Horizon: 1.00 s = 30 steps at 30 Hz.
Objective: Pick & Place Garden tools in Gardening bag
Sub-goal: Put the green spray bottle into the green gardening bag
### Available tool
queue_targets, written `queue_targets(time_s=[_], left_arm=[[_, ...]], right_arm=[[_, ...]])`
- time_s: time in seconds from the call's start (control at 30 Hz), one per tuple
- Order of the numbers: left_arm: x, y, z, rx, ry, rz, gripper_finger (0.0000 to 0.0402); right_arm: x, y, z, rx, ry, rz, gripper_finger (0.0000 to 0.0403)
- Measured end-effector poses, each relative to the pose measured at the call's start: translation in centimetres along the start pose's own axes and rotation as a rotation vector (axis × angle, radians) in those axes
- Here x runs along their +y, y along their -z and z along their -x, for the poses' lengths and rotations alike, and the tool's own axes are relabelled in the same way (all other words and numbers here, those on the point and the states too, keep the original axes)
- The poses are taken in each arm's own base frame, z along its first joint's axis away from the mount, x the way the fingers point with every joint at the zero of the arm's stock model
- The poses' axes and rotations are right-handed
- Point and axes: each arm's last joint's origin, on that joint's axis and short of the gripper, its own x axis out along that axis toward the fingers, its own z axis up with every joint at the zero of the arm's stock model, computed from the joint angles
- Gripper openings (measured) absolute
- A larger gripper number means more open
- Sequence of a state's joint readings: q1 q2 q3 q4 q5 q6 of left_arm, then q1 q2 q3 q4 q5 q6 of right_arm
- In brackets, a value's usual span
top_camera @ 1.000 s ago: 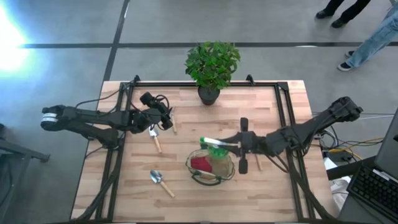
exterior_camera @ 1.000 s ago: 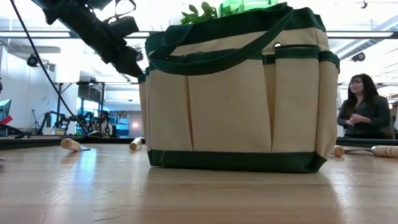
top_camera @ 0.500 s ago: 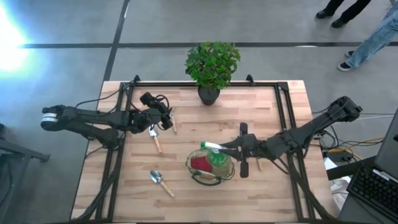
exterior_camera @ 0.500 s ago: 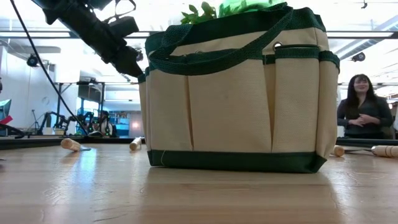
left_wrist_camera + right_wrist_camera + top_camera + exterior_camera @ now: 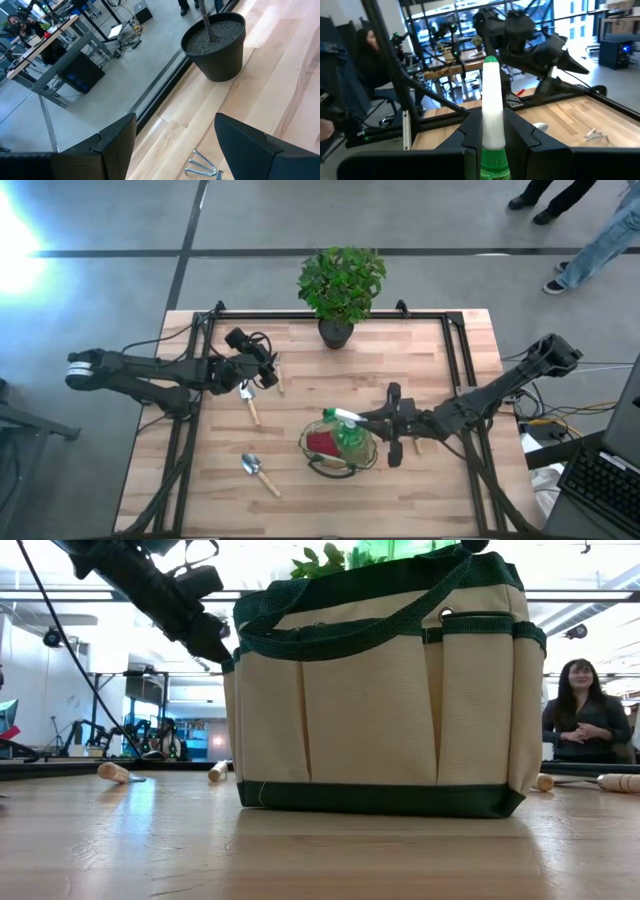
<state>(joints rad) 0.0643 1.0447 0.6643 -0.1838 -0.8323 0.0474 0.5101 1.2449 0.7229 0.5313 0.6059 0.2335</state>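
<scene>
Now the right gripper (image 5: 352, 420), clamped on the spray bottle (image 5: 347, 434), has lowered it into the bag (image 5: 318, 461) directly beneath; release comes next. Left gripper (image 5: 262, 368) waits open.

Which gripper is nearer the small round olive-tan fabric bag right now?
Right. The right gripper is shut on the green spray bottle over the bag; the open left gripper hovers well away near the table's far-left part.
</scene>
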Motion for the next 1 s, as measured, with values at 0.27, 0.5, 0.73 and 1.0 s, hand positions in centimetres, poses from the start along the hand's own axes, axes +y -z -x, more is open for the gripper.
queue_targets(time_s=[0.27, 0.5, 0.73, 1.0], left_arm=[[0.0, 0.0, 0.0, -0.001, 0.0, 0.002, 0.0271], [0.0, -0.1, 0.0, -0.01, -0.001, 0.015, 0.0271], [0.0, -0.1, 0.0, -0.01, -0.001, 0.008, 0.0271], [0.0, -0.1, 0.0, -0.01, -0.001, 0.007, 0.0271]], right_arm=[[0.4, 1.0, 0.7, -0.012, -0.039, -0.018, 0.0042], [0.9, 3.1, -0.2, 0.027, -0.035, 0.01, 0.0042], [1.1, 3.5, -0.5, 0.024, -0.033, 0.024, 0.0042], [1.0, 4.5, 0.0, 0.046, -0.014, 0.028, 0.0042]])
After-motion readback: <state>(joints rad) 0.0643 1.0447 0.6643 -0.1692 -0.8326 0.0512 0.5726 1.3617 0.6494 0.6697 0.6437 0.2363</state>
